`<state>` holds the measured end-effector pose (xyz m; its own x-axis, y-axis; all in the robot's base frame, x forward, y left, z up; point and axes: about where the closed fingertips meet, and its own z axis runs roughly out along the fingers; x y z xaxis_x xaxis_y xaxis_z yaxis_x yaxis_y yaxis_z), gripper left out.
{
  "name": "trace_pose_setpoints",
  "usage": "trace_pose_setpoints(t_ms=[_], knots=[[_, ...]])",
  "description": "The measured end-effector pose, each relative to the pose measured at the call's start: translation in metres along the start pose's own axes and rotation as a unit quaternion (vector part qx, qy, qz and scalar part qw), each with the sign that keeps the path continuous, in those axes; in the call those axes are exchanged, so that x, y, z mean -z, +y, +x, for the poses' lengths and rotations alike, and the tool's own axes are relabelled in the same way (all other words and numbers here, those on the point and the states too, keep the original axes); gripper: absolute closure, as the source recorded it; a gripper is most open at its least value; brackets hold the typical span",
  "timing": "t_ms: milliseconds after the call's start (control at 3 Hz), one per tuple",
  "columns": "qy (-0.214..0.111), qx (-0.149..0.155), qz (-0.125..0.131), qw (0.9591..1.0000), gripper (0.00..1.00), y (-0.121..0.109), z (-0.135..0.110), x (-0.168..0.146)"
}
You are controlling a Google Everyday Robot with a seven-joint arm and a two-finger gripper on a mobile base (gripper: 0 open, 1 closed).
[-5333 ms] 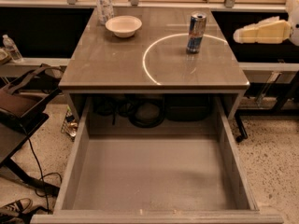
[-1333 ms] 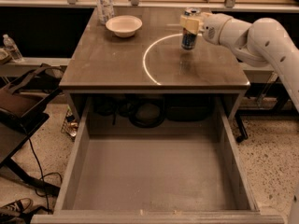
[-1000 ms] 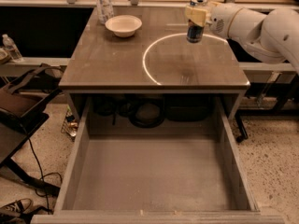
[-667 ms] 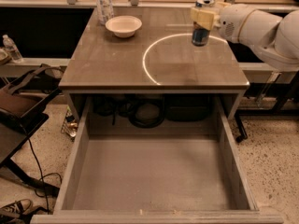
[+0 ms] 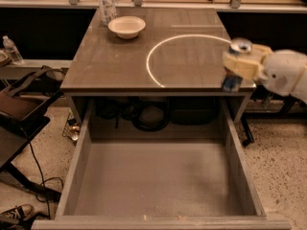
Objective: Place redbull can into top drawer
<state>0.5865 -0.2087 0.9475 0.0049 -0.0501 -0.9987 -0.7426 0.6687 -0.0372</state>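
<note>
At the frame's right, the gripper [image 5: 239, 65] has its fingers [image 5: 233, 61] clamped on the redbull can [image 5: 231, 83], upright by the worktop's [image 5: 124, 66] right front corner, above the open top drawer [image 5: 153, 181].

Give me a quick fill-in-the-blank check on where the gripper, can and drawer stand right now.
1. The gripper, shut on the redbull can, is at the table's front ____ corner, as the camera sees it.
2. The top drawer below the tabletop is pulled ____.
3. The white bowl stands on the ____, not in the drawer.
Missing words: right; open; table.
</note>
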Motion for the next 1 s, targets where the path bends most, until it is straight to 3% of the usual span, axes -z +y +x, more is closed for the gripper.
trace_pose_setpoints(t_ms=[333,667,1000], knots=[[0.005,-0.019,-0.022,0.9996,1.0,0.019,0.037,0.056],[0.006,-0.013,-0.026,0.9996,1.0,0.024,0.038,0.051],[0.005,-0.014,-0.048,0.9987,1.0,0.054,0.062,0.032]])
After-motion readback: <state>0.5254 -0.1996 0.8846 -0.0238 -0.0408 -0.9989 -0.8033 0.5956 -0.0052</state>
